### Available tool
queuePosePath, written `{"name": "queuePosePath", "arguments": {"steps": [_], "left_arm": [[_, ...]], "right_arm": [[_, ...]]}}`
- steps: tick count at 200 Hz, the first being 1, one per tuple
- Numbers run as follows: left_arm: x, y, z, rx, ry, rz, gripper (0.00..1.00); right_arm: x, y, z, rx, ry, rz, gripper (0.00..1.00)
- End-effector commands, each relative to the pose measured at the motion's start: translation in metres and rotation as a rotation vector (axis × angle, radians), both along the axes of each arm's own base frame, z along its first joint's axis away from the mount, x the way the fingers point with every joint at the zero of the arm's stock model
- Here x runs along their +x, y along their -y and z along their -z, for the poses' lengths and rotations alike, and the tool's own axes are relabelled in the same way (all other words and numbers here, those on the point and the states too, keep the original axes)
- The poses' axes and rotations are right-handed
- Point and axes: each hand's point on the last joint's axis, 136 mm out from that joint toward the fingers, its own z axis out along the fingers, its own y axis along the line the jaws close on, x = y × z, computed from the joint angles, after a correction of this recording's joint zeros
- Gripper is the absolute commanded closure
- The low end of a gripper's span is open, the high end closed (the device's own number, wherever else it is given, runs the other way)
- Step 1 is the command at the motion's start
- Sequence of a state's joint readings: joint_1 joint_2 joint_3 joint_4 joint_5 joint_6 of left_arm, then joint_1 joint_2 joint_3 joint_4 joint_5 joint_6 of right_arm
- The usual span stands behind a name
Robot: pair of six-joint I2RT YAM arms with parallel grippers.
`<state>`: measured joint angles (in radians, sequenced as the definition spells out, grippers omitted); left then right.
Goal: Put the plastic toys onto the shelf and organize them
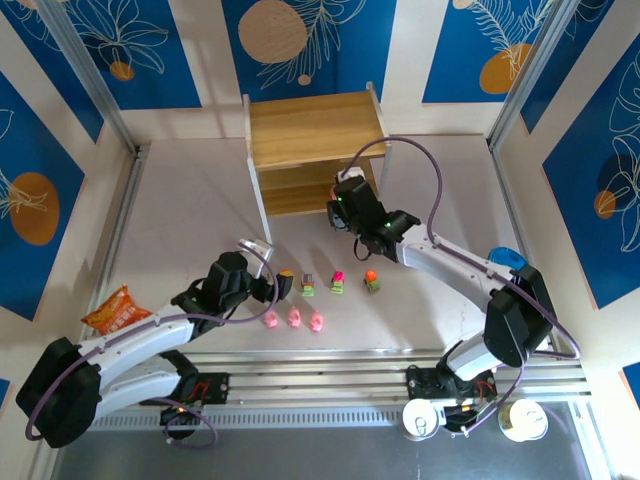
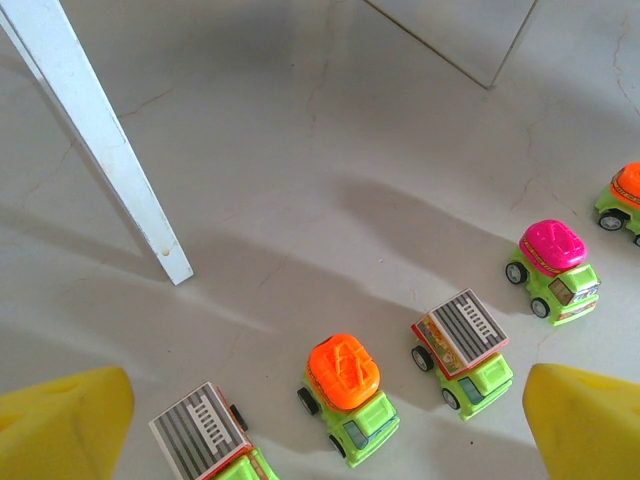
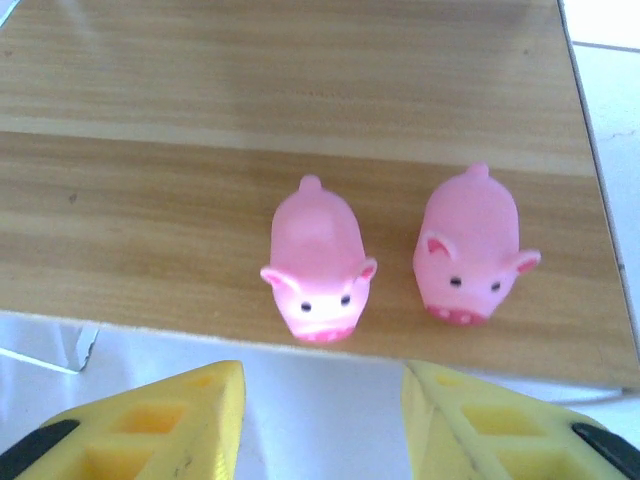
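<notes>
A row of green-yellow trucks runs along the table: a grey-topped truck [image 2: 205, 435], an orange-topped truck [image 2: 348, 385], another grey-topped truck [image 2: 462, 345], a pink-topped truck [image 2: 555, 265] and a second orange-topped truck [image 2: 630, 195]. My left gripper [image 2: 325, 440] hovers open above the row's left end [image 1: 280, 285]. Three pink pigs [image 1: 294, 318] line up in front of the trucks. Two more pigs [image 3: 318, 260] [image 3: 470, 245] stand on the lower board of the wooden shelf [image 1: 310, 150], facing out. My right gripper [image 3: 325, 430] is open just in front of them [image 1: 337, 212], holding nothing.
An orange snack bag [image 1: 118, 310] lies at the left by the left arm. A blue cup [image 1: 508, 258] sits at the right behind the right arm. The shelf's white side support [image 2: 100, 140] stands to the left of the trucks.
</notes>
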<state>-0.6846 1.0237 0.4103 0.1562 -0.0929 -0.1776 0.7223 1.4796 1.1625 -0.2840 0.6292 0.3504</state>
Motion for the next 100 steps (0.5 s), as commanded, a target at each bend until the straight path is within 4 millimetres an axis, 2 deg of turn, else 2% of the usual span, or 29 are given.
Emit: {"name": "queuePosePath", "arguments": {"steps": [1,65,100], "left_arm": [[-0.002,-0.001,0.004,0.000,-0.011,0.016,0.00],[-0.011,0.018,0.002,0.025,0.007,0.106,0.00],[-0.010,0.014,0.002,0.049,0.019,0.088,0.00]], "right_arm": [[-0.017,0.007,-0.007,0.023,0.008,0.020,0.55],[-0.078,0.002,0.018,0.027,-0.043,0.016,0.55],[-0.115,-0.008,0.032,0.005,-0.057,0.017,0.55]]}}
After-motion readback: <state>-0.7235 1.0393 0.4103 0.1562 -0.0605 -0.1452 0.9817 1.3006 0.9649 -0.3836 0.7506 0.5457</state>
